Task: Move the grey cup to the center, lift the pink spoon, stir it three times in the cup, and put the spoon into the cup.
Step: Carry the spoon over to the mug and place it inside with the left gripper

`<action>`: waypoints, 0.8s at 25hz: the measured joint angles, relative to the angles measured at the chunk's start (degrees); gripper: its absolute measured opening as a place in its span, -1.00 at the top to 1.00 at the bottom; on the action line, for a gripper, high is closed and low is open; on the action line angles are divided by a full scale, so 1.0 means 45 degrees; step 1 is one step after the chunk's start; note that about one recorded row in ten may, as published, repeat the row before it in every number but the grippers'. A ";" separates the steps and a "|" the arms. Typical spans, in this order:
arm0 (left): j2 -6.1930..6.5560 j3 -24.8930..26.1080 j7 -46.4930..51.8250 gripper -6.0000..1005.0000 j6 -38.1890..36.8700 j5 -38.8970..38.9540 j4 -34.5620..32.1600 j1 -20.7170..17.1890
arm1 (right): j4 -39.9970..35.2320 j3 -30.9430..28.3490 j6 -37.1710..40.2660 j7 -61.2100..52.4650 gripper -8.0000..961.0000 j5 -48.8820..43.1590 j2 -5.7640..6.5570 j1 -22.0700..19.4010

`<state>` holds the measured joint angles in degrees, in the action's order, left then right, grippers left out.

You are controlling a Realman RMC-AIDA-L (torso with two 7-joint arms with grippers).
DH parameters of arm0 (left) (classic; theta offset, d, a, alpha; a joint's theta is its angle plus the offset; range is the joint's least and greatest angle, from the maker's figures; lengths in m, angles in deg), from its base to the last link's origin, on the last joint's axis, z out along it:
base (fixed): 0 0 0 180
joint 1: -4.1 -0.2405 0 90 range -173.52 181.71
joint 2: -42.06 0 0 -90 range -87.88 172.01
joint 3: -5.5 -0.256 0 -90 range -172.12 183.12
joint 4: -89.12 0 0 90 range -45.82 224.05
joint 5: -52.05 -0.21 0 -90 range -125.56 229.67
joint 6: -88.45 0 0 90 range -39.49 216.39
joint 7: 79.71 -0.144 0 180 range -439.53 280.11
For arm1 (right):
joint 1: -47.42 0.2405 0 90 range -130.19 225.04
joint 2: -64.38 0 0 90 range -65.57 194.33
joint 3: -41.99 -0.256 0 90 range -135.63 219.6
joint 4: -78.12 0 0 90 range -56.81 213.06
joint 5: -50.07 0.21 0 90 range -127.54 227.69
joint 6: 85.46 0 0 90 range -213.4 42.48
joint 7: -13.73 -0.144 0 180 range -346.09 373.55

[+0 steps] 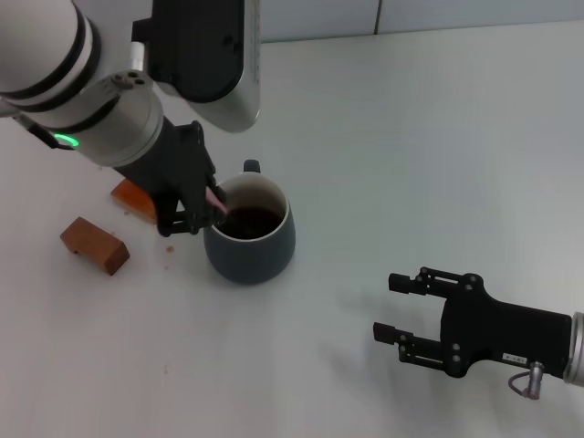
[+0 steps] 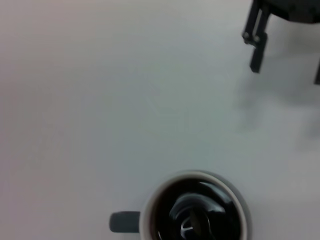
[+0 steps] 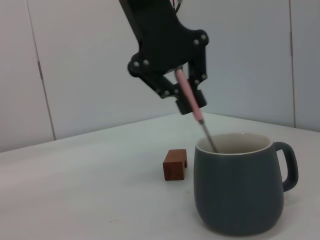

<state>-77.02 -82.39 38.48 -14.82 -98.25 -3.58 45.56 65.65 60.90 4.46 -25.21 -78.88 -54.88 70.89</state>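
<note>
The grey cup (image 1: pixel 250 239) stands near the table's middle with dark liquid inside and its handle pointing away from me; it also shows in the left wrist view (image 2: pixel 195 210) and the right wrist view (image 3: pixel 239 187). My left gripper (image 1: pixel 203 208) hovers at the cup's left rim, shut on the pink spoon (image 3: pixel 189 97), whose metal neck slants down into the cup. The spoon's bowl is hidden in the liquid. My right gripper (image 1: pixel 401 307) rests open low on the right, apart from the cup.
Two brown blocks lie left of the cup: one (image 1: pixel 94 245) in the open, seen also in the right wrist view, the other (image 1: pixel 135 200) partly behind my left arm. Small crumbs dot the table by the cup.
</note>
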 joint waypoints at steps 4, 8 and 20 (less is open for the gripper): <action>0.0000 -0.0308 0.0520 0.70 0.0769 0.0106 0.0230 -0.0038 | 0.0000 0.0034 0.0019 0.0000 -0.42 -0.0018 0.0000 0.0000; 0.0000 -0.0881 0.0698 0.70 0.0946 0.0009 0.0414 -0.0163 | 0.0000 0.0048 0.0053 0.0000 -0.42 -0.0049 0.0000 0.0001; 0.0100 0.1618 0.0722 0.31 0.1986 0.3867 -0.2534 -0.1865 | -0.0036 0.0009 0.0069 -0.0010 -0.42 -0.0069 0.0029 -0.0056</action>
<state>-76.57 -75.12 41.73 -5.88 -80.85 -14.99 37.16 65.49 60.94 4.77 -25.25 -79.19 -54.75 70.64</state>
